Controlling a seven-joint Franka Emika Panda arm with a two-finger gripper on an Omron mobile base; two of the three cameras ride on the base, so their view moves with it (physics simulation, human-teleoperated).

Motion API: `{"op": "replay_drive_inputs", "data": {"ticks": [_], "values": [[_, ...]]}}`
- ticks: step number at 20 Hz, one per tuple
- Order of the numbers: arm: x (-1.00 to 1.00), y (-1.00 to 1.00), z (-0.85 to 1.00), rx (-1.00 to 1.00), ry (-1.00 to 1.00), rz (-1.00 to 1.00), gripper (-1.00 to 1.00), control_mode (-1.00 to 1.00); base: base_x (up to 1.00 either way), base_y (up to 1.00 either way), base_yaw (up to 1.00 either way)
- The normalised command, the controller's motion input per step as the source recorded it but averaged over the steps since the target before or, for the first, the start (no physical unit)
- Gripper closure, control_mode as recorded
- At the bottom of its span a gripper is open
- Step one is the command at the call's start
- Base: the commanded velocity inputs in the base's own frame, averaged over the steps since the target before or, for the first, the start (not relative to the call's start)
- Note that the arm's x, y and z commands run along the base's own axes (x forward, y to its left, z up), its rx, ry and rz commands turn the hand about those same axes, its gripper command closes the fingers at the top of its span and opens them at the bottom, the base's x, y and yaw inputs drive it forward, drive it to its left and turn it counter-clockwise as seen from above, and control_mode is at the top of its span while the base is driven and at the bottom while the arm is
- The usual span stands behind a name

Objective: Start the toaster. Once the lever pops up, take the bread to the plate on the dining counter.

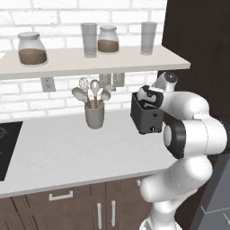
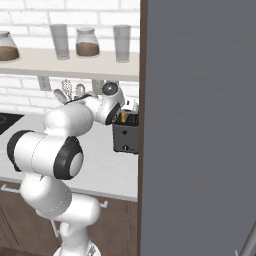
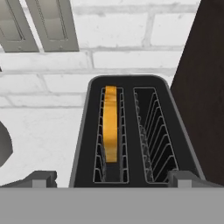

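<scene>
Gripper (image 3: 112,181) fingers spread wide, empty, above the toaster (image 3: 131,131) at the worktop's right end; bread (image 3: 110,124) stands edgewise in its left slot for toasting.

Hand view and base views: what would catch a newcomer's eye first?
The golden bread standing on edge in the left slot of the dark toaster, the right slot bare. From the base views, the white arm reaches over the toaster on the pale counter, beside a grey utensil cup.
</scene>
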Motion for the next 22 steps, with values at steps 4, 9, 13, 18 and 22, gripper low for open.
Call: {"op": "replay_drive_inputs", "data": {"ticks": [4,9,13,18,22], "values": [[0.2,0.0,-0.13,0.0,0.0,0.0,-1.0,-1.0,0.0,0.0,0.0],[0.22,0.0,-0.15,0.0,0.0,0.0,-1.0,-1.0,0.0,0.0,0.0],[0.21,0.0,-0.13,0.0,0.0,0.0,-1.0,-1.0,0.0,0.0,0.0],[0.2,0.0,-0.12,0.0,0.0,0.0,-1.0,-1.0,0.0,0.0,0.0],[0.2,0.0,-0.15,0.0,0.0,0.0,-1.0,-1.0,0.0,0.0,0.0]]}}
